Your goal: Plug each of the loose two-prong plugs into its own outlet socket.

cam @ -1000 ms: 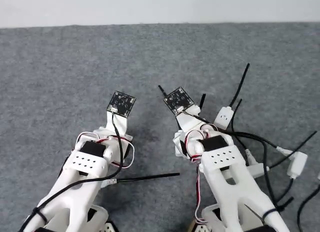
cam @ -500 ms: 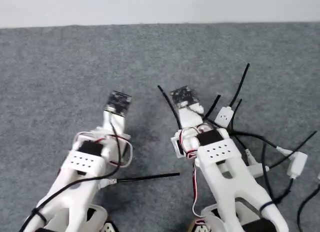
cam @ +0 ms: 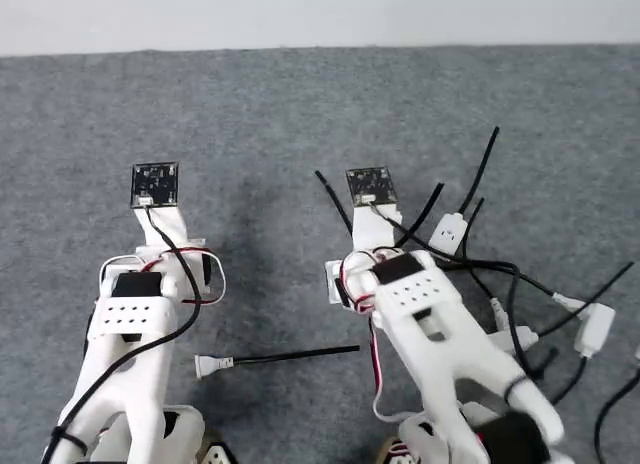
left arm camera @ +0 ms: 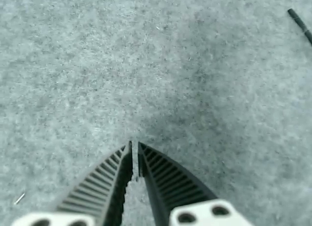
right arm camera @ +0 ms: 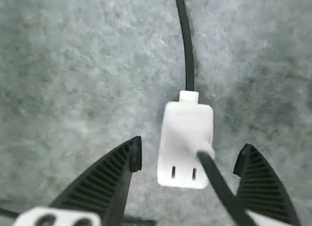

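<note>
Bright and even across the grey carpet (cam: 300,114) in the high view, lit softly from overhead; faint, soft-edged shadow pooled between the left arm (cam: 125,324) and the right arm (cam: 420,304); brightest along the white band (cam: 320,14) at the far edge; in the left wrist view, dimmed by a broad, soft shadow just ahead of the left gripper (left arm camera: 135,147); in the right wrist view, bright on the white socket (right arm camera: 185,143), thinly shadowed around its edges.

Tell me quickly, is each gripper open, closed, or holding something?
Left gripper: shut, holding nothing.
Right gripper: open, straddling the white outlet socket, not gripping it.
</note>
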{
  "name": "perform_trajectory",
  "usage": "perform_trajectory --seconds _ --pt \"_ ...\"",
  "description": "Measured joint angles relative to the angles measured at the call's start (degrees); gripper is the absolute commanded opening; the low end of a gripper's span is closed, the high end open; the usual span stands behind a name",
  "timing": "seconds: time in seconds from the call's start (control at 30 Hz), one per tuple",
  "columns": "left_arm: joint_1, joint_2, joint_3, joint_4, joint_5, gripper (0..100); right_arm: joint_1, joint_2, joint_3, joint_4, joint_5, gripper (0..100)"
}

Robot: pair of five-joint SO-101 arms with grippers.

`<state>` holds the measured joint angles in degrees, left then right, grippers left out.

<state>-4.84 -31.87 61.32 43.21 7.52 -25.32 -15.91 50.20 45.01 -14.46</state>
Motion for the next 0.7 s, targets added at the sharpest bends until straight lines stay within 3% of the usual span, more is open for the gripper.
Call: perform_trajectory --seconds 0.17,0.4,0.7 --pt "0.00 0.00 0.00 0.00 0.18 1 1.58 12.66 -9.23 4.57 2.37 0.6" --pt "1.14 0.00 0.00 0.00 0.18 1 5.71 18.55 -17.76 12.92 4.57 0.8" --pt "3.78 0.00 0.00 0.00 0.18 1 26.11 -0.70 -17.76 22.24 11.43 0.8"
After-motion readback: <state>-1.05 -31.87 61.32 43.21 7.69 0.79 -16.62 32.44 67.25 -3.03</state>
